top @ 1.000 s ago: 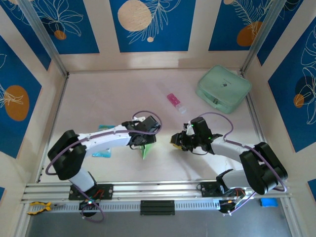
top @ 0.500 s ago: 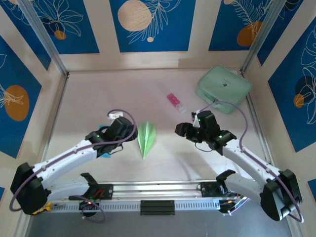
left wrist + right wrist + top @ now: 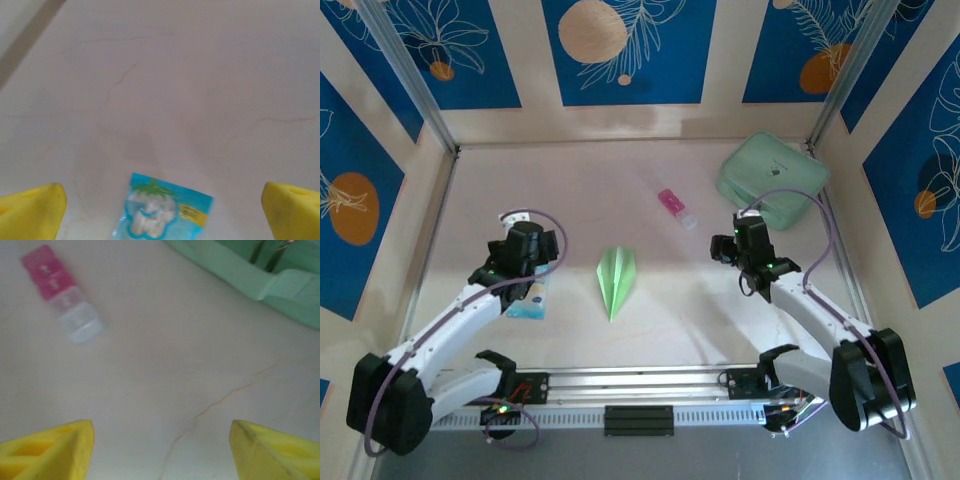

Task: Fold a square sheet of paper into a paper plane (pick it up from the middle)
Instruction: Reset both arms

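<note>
**A:** The paper plane [image 3: 616, 280], where does it lie?

**B:** Flat on the bench [image 3: 620, 180], about the middle and a little toward the near edge. Its slim tip points at that edge and the centre crease faces up. It sits between the two grippers, apart from both.

**A:** Biggest thing first, then.

**B:** The mint-green case [image 3: 772, 180] is in the far right corner. There's a small dark mark on its lid, too small to read.

**A:** And the grippers?

**B:** The left gripper [image 3: 523, 250] hangs over the left side of the bench. In its wrist view the yellow fingers [image 3: 32, 212] are spread wide, holding nothing. The right gripper [image 3: 745, 245] hovers near the case, its fingers [image 3: 47, 450] less widely spread and holding nothing.

**A:** Smaller things?

**B:** The blue-and-white packet [image 3: 528, 298] lies under the left gripper, toward the left edge. It shows a white shape with a green leaf, and its small print is blurred. The pink-and-white tube [image 3: 676, 208] lies just left of the case, and its label is unreadable.
</note>
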Tool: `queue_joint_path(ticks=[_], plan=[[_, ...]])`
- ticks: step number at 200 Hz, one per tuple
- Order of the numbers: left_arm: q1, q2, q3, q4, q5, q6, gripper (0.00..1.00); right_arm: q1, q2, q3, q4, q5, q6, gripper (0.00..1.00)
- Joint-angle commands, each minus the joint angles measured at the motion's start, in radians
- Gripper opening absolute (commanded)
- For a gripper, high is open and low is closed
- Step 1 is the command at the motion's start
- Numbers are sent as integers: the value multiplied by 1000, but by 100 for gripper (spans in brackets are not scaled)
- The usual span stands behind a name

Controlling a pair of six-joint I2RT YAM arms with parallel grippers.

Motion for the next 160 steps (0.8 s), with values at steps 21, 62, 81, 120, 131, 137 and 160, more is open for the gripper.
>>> queue_joint_path(ticks=[21, 62, 81, 120, 131, 137, 160], plan=[[66, 34, -111, 297, -125, 220, 99, -142, 119, -141, 496, -173, -222, 72], [111, 123, -183, 579, -72, 356, 100, -231, 161, -228, 822, -407, -242, 68], [127, 208, -203, 715, -60, 383, 100, -250, 207, -217, 847, -472, -250, 68], [140, 343, -233, 980, -5, 484, 100, -251, 363, -172, 914, -423, -233, 69], [161, 366, -257, 1076, 45, 492, 100, -265, 406, -155, 949, -339, -171, 73], [179, 375, -267, 1103, 69, 478, 100, -278, 383, -147, 892, -363, -168, 80], [255, 421, -304, 1184, 249, 427, 100, -268, 386, -147, 894, -340, -176, 99]])
